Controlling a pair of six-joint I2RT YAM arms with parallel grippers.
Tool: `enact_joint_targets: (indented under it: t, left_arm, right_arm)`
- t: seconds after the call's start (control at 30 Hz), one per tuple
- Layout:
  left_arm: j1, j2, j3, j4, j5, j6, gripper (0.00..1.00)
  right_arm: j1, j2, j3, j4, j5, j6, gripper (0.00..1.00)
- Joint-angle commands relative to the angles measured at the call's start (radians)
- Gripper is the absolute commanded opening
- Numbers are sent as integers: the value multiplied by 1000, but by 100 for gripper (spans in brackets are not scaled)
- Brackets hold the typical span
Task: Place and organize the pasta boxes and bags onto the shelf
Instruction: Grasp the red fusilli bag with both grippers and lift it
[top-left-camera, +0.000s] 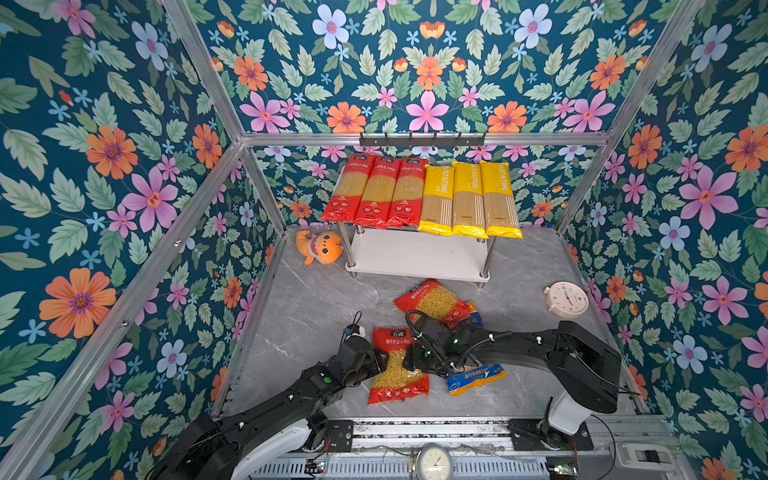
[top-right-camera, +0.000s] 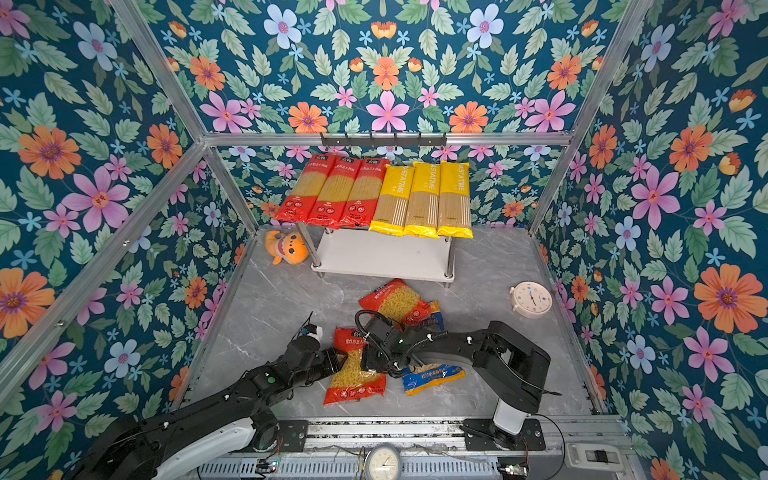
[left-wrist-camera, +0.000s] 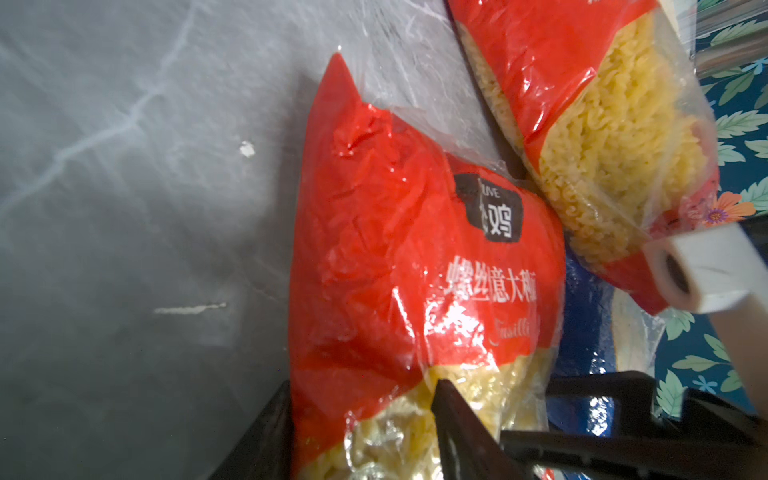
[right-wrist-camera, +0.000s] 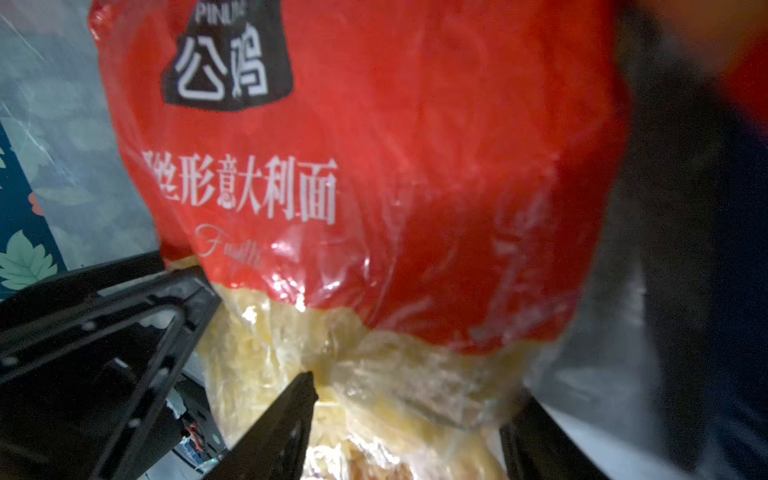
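Between the jaws of the left gripper (left-wrist-camera: 361, 384) sits the clear lower part of the near fusilli bag (left-wrist-camera: 395, 270). One jaw stands at the edge of the bag and the other presses on the film above the pasta. The jaws are apart with the bag in the gap, but I cannot tell whether they pinch it firmly.

The right gripper (right-wrist-camera: 411, 386) is placed in the same way. Its jaws are spread on two sides of the same bag and the film fills the gap, yet this view is blurred and a firm pinch cannot be confirmed.

In both top views this bag lies flat on the desk (top-left-camera: 311, 307) near the front edge, with one gripper at each long side. I judge that two grippers are used because the bag is wide and soft, so from one side only it would sag.

The second fusilli bag (top-left-camera: 434, 301) lies further back, just before the shelf (top-left-camera: 415, 270). The blue-and-yellow bag (top-left-camera: 478, 376) lies beside the near one.

The top tier of the shelf is covered by three red spaghetti packs (top-left-camera: 376, 193) and three yellow PASTATIME packs (top-left-camera: 469, 199). Probably the bare lower board (top-left-camera: 415, 253) is meant for the bags.

The left arm (top-left-camera: 291, 395) comes from the near left, low over the desk. The right arm (top-left-camera: 519, 349) rises from its base at the near right, bends at the elbow and reaches leftward across the blue-and-yellow bag.
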Motion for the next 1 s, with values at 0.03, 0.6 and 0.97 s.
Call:
enact_joint_targets:
  t: [0.03,0.6,0.97]
  left_arm:
    - [-1,4,2,35,18,8,51]
    - [-4,-58,41,-7,19,10,27]
    - [-4,-180,126,-139,-70,9,14]
  right_arm:
    - [-1,7,1,84,-40,5,67]
    - [-1,2,10,298,-150,-41,29]
    - [0,-105,27,351,-127,-101,7]
